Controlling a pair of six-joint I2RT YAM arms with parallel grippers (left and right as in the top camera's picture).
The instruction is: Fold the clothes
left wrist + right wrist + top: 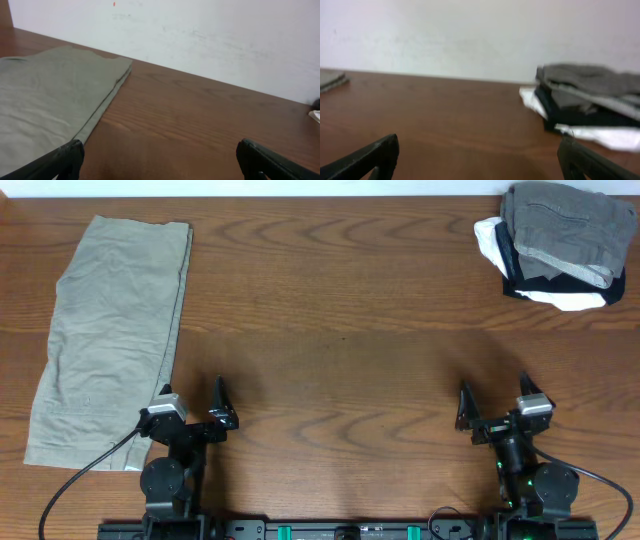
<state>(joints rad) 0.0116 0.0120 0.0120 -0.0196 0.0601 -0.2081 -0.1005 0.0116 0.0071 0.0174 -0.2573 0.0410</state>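
The shorts (pixel 110 340) lie flat on the left side of the wooden table (pixel 340 310). They are doubled lengthwise into one long strip that runs from the far edge towards the near-left corner. The layered edge faces right, which the left wrist view (pixel 45 115) shows clearly.

The left gripper (pixel 193 395) sits at the near edge, just right of the strip's near end, with its jaws spread wide and nothing between them. From its own camera (pixel 160 155), one finger hangs over the cloth's right edge, but whether it touches the fabric cannot be told.

The right gripper (pixel 493 395) is near the table's near-right side, well apart from the shorts. It is likewise spread wide and holds nothing (pixel 477 150).

In the far-right corner there is a small pile of folded clothes. A grey garment (pixel 565 225) is on top, over a black garment (pixel 530 280), and a white garment (pixel 490 240) sticks out underneath. The right wrist view shows this pile ahead and to the right, blurred. Bare wood lies between the right gripper and the shorts. A pale wall (pixel 200 35) rises behind the table's far edge.
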